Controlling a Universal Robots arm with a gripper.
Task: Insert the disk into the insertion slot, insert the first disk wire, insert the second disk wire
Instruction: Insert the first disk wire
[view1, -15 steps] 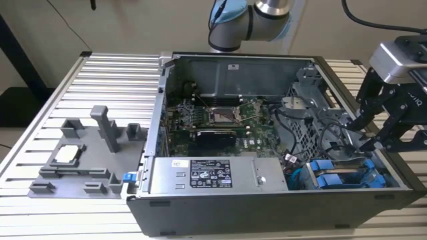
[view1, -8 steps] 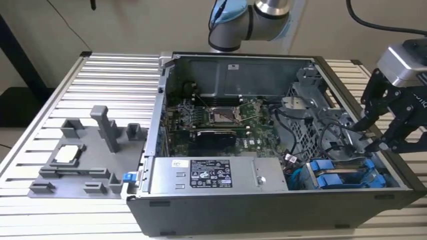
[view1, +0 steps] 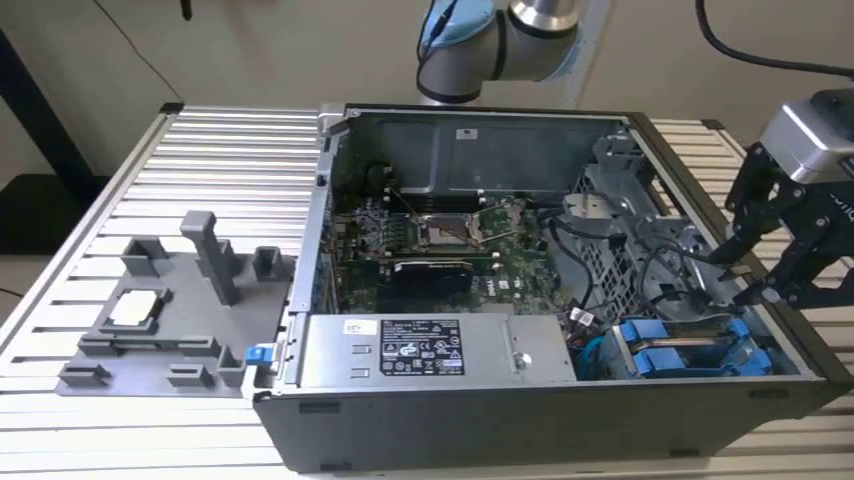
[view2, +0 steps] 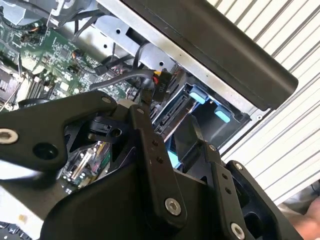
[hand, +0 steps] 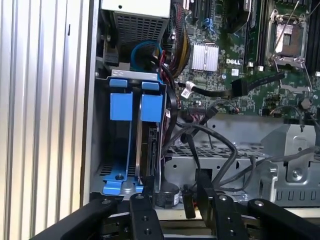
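Note:
Two blue-framed carriers stand side by side in the grey drive cage, the insertion slot (hand: 100, 150) (view1: 747, 330), at the case's front corner. The disk (hand: 151, 142) (view2: 172, 112) sits inside it, its blue tab (hand: 152, 107) facing the power supply and its connector edge towards my gripper. My gripper (hand: 172, 192) (view2: 167, 120) (view1: 771, 285) hovers beside the cage, part open. A black plug with red and yellow wires (view2: 161, 85) hangs right at the disk's connector edge, close to one fingertip (view2: 144, 107). I cannot tell whether it is seated.
Black cables (hand: 215, 145) loop over a second metal cage (hand: 280, 150) beside the disk. A loose black cable end (hand: 237, 87) lies over the motherboard (hand: 250, 45). The large grey power-supply box (view1: 414, 350) fills the case's near side. A grey fixture plate (view1: 174, 310) sits outside on the slatted table.

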